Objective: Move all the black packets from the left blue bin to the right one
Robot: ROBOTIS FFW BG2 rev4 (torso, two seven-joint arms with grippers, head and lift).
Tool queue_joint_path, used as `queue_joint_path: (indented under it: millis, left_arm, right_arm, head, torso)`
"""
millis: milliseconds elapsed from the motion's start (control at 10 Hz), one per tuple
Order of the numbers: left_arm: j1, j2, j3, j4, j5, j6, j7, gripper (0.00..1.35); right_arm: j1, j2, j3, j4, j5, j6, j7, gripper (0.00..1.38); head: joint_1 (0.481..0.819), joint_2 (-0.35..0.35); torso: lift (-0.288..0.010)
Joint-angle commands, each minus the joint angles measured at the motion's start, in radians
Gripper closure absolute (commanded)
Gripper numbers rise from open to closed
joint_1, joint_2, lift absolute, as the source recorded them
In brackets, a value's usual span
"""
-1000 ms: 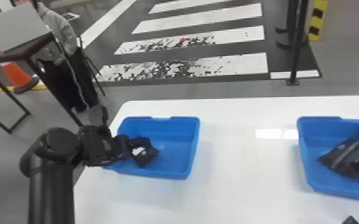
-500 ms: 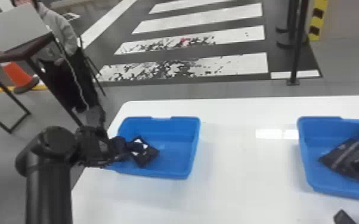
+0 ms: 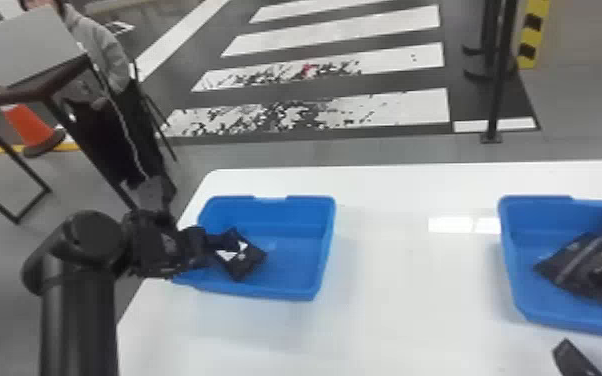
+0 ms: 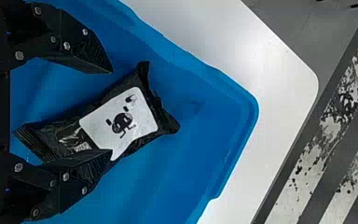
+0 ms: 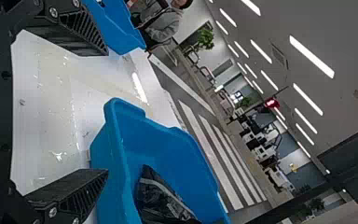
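The job looks close to done: one black packet [image 3: 239, 254] is visible in the left blue bin [image 3: 290, 290], left of centre in the head view, while black packets [image 3: 585, 270] lie heaped in the right bin [image 3: 520, 280] at the frame's right edge. The left gripper [image 4: 111, 112] has its fingers spread about that last visible packet, with no pinch on it yet. Gripping, carrying and releasing it remain. At the lower right, the right gripper [image 5: 107, 112] waits near the right bin, fingers apart and empty.

Office-like hall: ceiling lights [image 5: 311, 57], crosswalk [image 3: 405, 107].
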Motion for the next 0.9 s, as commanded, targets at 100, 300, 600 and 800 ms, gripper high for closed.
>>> queue_joint_path:
  millis: [100, 300, 600, 800]
  left_arm:
    - [-0.029, 0.02, -0.01, 0.07, 0.006, 0.015, -0.041, 0.59]
    - [-0.046, 0.031, -0.014, 0.114, -0.004, 0.081, -0.062, 1.02]
    - [-0.046, 0.028, -0.046, 0.114, -0.112, 0.084, -0.115, 1.21]
    - [-0.012, 0.008, -0.044, 0.104, -0.139, -0.061, -0.202, 1.21]
  right_arm:
    - [-0.022, 0.0, 0.007, 0.018, -0.013, 0.008, 0.004, 0.14]
    - [-0.032, 0.0, 0.013, 0.025, -0.027, 0.013, 0.006, 0.14]
    - [-0.035, 0.0, 0.013, 0.035, -0.041, 0.022, 0.007, 0.14]
    - [-0.035, 0.0, 0.013, 0.035, -0.043, 0.025, 0.007, 0.14]
  head:
    - [0.695, 0.35]
    - [0.695, 0.35]
    - [0.695, 0.35]
    - [0.695, 0.35]
  torso:
    - [-0.138]
    - [-0.138]
    - [-0.138]
    - [-0.138]
